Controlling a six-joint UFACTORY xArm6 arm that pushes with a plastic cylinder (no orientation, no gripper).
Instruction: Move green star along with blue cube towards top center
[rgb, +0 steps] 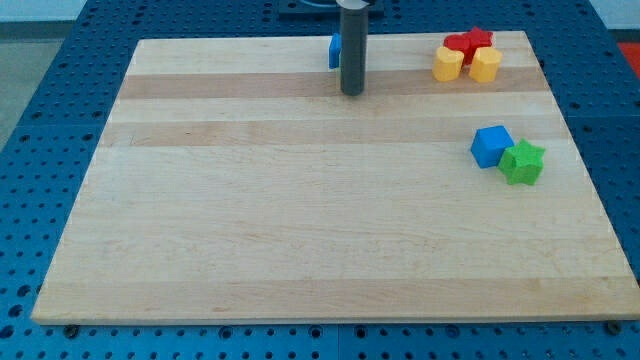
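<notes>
1. Our target pair sits on the view's right side of the worktop (300, 220): the green star (523, 162) touches the blue cube (491, 145), lying just to the cube's lower right. Taking the cube as landmark, top centre is well away up and to the view's left.

2. Our arm carries no pincer, so there is nothing to call released or clenched – only the rod. My tip (352, 93) rests on the worktop far to the cube's upper left, well apart from both blocks, already near the top-centre region itself.

3. What could go wrong, as we judge it: to push the pair up-left we must get round to the star's lower-right side, and a path cut too close could knock the cube or star off line. Pushing through the star off its centre could make it slip past the cube – the pair would split. A push aimed too high could run them into the cluster above the cube.

4. That cluster lies above and slightly left of the cube, near the top edge: two red blocks (469, 43) with two yellow blocks (448, 64) (485, 65) touching them below.

5. Another blue block (334, 50) shows partly behind the rod, far to the cube's upper left.

6. Count: one green star, one blue cube, one further blue block, two red, two yellow – at least seven blocks, one rod.
</notes>
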